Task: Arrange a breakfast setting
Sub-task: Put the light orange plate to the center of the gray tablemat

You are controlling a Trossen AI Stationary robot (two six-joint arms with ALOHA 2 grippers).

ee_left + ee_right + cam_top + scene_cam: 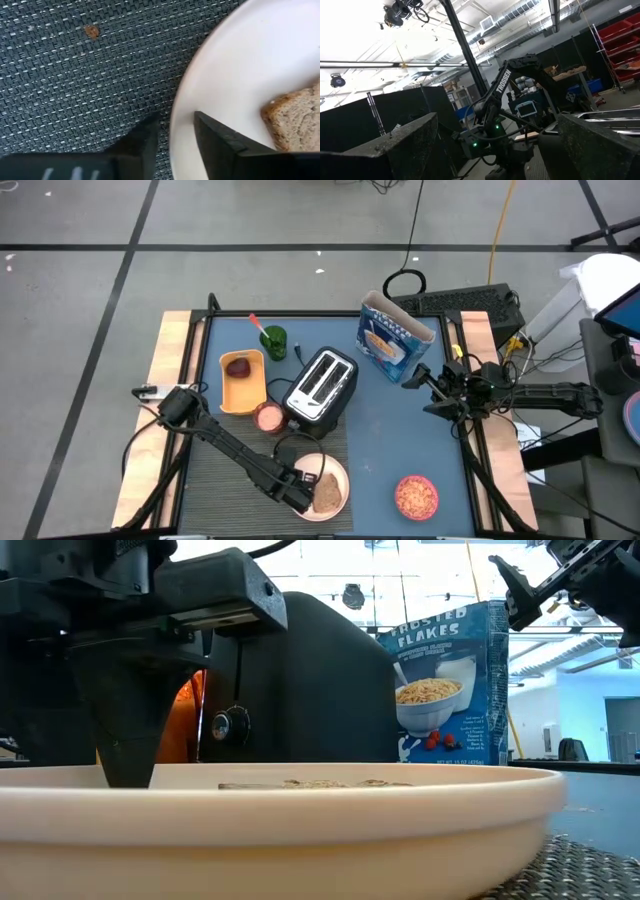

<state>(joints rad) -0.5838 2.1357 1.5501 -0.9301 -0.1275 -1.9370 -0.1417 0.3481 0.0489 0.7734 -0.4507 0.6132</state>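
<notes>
Left pincer closing on the rim of the round cream plate bearing the brown toast slice, a grip suited to dragging; right pincer spread, raised aside.

Even bright overhead light; low view backlit, plate rim blurred; ceiling glare in right wrist view.
</notes>
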